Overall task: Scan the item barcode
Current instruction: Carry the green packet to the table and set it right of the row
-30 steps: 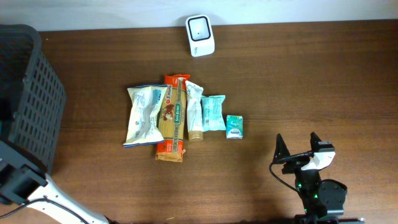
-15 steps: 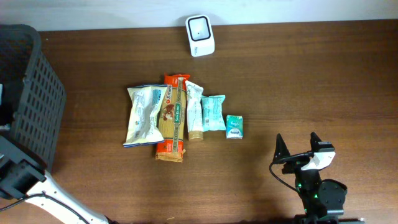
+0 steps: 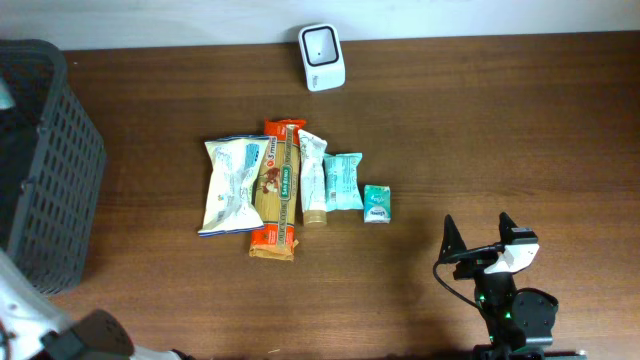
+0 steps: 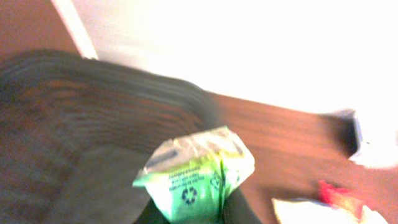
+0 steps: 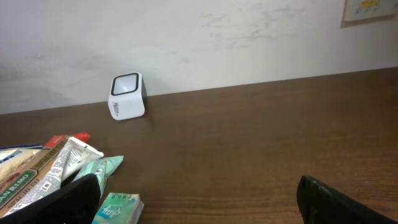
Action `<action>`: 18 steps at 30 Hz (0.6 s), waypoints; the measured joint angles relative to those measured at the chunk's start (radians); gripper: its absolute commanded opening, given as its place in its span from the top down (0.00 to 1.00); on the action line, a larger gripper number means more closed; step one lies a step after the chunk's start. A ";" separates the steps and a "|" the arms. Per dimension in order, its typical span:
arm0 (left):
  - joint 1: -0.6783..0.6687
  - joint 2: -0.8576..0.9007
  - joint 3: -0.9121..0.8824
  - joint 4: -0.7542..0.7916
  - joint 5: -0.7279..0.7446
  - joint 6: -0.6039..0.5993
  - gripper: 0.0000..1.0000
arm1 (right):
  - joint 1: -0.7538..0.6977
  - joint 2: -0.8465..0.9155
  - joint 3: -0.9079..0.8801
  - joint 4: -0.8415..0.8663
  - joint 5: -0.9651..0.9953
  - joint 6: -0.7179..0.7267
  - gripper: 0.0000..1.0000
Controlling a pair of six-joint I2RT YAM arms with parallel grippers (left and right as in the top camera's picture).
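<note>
Packet (image 4: 196,174), crumpled, green and white

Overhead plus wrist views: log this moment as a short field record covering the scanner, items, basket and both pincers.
scanner: small white barcode scanner, far side, nothing near it
loose items: row of five packaged goods lying in the middle
basket: dark mesh basket, left edge
left pincer: closed on a green-and-white crinkled packet, basket behind it
right pincer: open, empty, near side
</note>
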 measured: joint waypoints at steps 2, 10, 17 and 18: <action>-0.100 -0.036 0.005 -0.112 0.029 -0.019 1.00 | 0.000 0.000 0.000 0.000 0.000 0.000 0.01; -0.610 -0.029 -0.193 -0.231 0.049 -0.036 1.00 | 0.000 0.000 0.000 0.000 0.000 0.000 0.01; -0.939 -0.014 -0.522 0.155 0.041 -0.046 1.00 | 0.000 0.000 0.000 0.000 0.000 0.000 0.01; -0.979 -0.014 -0.573 0.228 0.035 -0.057 1.00 | 0.000 0.000 0.000 0.000 0.000 0.000 0.01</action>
